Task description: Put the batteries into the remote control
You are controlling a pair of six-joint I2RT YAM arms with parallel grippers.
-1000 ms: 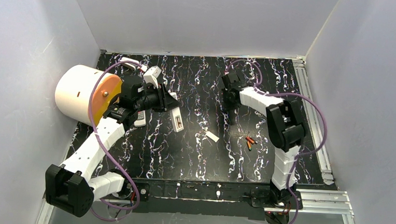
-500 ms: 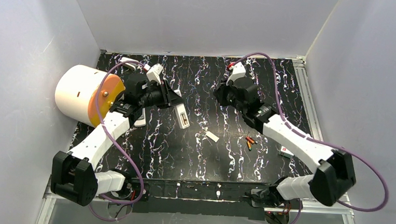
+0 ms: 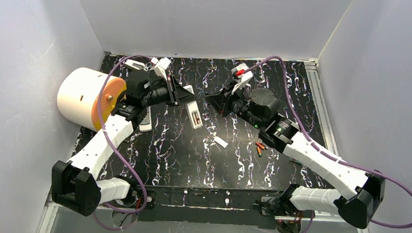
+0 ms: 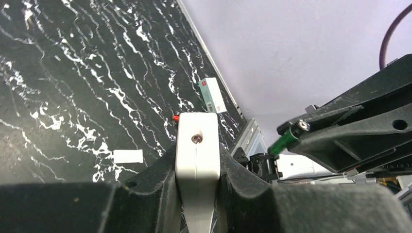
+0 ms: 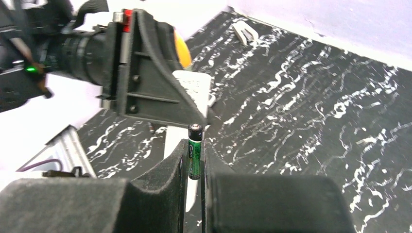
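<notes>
left gripper [image 4: 197, 167] grips remote [image 4: 196, 138] | right gripper [image 5: 195, 156] pinches battery [image 5: 195, 144] | apparently just apart

counts: 2 remotes, 1 white remote [image 3: 194, 116] in the left pincer [image 4: 197, 155], other remote [image 3: 146, 121] flat on the worktop [image 3: 179, 158]. batteries: 1 green cell [image 5: 194, 151] in the right pincer [image 5: 194, 145], plus orange-red cluster [image 3: 259, 148] loose, looks like 3, too small to be sure. 1 white cover strip [image 3: 220, 141]. 1 white drum [image 3: 81, 95] with orange end. 1 small white box [image 4: 212, 95]. 2 arms, 1 pincer each: left arm [image 3: 102, 145], right arm [image 3: 325, 161].
</notes>
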